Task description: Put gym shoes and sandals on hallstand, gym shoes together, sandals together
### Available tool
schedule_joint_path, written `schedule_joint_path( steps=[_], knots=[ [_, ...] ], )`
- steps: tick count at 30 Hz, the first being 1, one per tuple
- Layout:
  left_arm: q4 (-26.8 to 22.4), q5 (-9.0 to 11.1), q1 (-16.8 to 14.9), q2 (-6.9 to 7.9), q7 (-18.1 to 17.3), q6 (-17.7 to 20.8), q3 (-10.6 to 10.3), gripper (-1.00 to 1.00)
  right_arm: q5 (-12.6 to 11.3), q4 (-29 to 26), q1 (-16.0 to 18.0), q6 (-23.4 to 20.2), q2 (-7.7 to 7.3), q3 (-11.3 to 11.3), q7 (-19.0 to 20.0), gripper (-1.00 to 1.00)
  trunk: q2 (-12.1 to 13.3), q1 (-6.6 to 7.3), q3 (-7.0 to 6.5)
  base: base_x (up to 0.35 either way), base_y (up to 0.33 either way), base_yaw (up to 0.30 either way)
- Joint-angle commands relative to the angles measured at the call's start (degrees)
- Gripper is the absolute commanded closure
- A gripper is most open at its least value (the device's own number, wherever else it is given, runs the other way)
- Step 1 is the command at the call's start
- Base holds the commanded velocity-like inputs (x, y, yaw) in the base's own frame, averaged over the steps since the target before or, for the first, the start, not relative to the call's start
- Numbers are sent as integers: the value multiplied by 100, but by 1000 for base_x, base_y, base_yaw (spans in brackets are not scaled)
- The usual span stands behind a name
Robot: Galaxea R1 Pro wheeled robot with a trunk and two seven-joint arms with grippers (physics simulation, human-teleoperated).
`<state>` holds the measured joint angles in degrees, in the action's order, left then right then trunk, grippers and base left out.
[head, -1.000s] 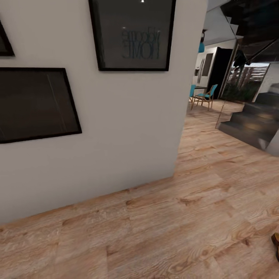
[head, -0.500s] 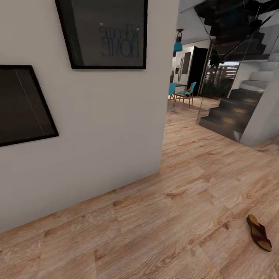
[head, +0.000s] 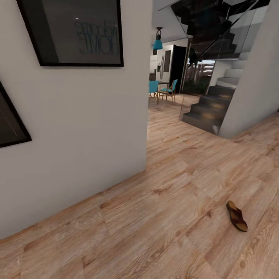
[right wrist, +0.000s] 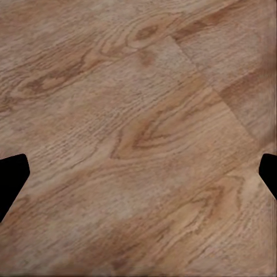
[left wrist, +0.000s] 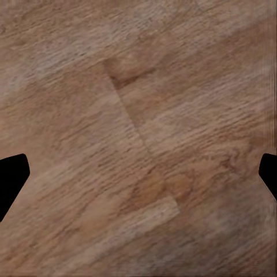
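- Spotted one sandal (head: 236, 216) lying flat on the floor (head: 162, 217), lower right of the head frame, well apart from the wall (head: 89, 128).
- Looked light and floppy-ish, low profile; best grabbed across the strap or pinched at the sole edge, probably.
- Left gripper (left wrist: 138, 179) spread wide, nothing held, just planks below.
- Right gripper (right wrist: 138, 179) same deal: wide apart, empty.
- Stairs (head: 211, 104) sat at upper right.

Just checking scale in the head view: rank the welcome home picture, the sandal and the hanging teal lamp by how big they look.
1. Welcome home picture, largest.
2. Sandal.
3. Teal lamp, smallest, though it hangs much farther off, so its true size is unsure.
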<state>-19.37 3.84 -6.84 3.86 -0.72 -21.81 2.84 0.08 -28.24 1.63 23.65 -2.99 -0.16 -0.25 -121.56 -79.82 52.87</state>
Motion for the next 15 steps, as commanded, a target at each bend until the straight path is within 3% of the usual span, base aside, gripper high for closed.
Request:
schedule_joint_path(
  steps=[1, 15],
  knots=[
    [2, 41, -1, 1, -8, -16, -3, -100, 1, 5, 4, 18, 0, -1, -2, -100, -2, 1, 10, 0, 0, -272],
    [3, 46, -1, 2, -8, -16, -3, -100, 1, 3, 4, 20, 0, -1, -3, -100, -2, 1, 78, 0, 0, -271]
  ],
)
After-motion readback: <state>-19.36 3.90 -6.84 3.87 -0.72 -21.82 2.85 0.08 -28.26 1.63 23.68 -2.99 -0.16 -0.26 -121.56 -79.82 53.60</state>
